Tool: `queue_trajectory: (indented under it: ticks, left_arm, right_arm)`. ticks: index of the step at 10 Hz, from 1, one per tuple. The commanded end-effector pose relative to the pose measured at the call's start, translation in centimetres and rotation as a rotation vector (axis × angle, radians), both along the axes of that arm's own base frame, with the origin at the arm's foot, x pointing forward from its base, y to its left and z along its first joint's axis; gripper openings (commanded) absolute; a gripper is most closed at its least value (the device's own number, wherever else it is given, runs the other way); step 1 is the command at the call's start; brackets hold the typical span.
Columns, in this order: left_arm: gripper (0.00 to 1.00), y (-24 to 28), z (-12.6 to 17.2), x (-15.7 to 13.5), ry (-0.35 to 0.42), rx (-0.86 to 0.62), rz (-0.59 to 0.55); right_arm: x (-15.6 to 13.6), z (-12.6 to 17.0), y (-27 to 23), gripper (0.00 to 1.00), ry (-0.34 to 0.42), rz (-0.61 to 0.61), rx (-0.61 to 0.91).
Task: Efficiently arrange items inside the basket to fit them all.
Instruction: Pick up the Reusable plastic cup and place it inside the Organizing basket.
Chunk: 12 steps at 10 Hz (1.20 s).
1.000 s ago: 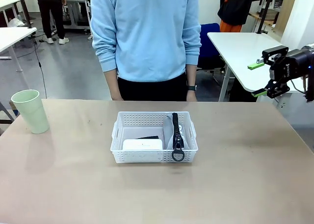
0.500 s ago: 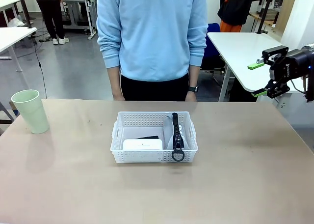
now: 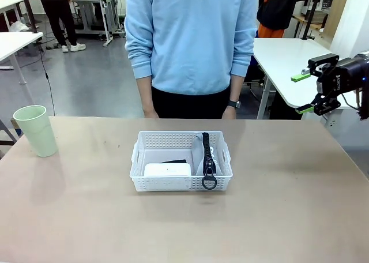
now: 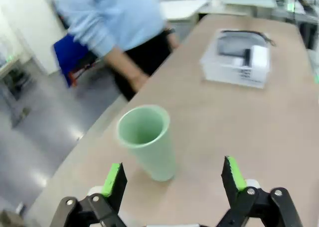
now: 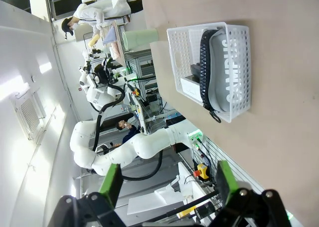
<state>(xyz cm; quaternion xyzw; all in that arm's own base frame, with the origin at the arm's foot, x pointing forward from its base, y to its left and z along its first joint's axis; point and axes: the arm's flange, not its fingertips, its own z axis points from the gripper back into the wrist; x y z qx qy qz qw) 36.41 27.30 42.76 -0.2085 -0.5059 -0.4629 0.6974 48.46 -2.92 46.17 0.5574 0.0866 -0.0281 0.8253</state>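
Your left gripper [image 4: 173,167] gapes empty facing the pale green plastic cup [image 4: 144,137], seemingly the last item outside the white lattice plastic basket [image 3: 173,184]. Your right gripper [image 3: 297,94] hangs open, empty, far right.

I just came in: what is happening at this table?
Nothing is being handled now. The basket holds the pouch, the white box and a black stapler; the green cup stands outside it, on the table. The left gripper hovers open, facing the cup. The right gripper hangs open off to the side, and the person stands behind the table.
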Motion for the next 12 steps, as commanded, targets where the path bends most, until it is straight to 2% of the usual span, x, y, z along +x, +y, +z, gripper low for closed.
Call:
queue_trajectory:
  ticks: [1, 2, 4, 5, 12]
  left_arm:
    - [1.0, -1.1, -1.0, 2.3, 0.008, -0.045, 0.123]
    - [1.0, -1.4, -1.8, 3.2, 0.033, -0.062, 0.09]
    - [1.0, -1.8, -2.7, 5.3, 0.106, -0.072, 0.094]
    - [1.0, -0.9, -2.9, 3.5, 0.048, -0.042, 0.107]
    - [1.0, -0.8, -2.9, 3.8, 0.062, -0.046, 0.116]
  right_arm:
    - [-0.1, 0.3, 0.0, 1.0, -0.003, 0.01, -0.009]
    - [-0.1, 0.3, 0.0, 1.0, -0.003, 0.01, -0.009]
    - [-0.1, 0.3, 0.0, 1.0, -0.003, 0.01, -0.009]
    - [-0.1, 0.3, 0.0, 1.0, -0.003, 0.01, -0.009]
    - [-0.1, 0.3, 0.0, 1.0, -0.003, 0.01, -0.009]
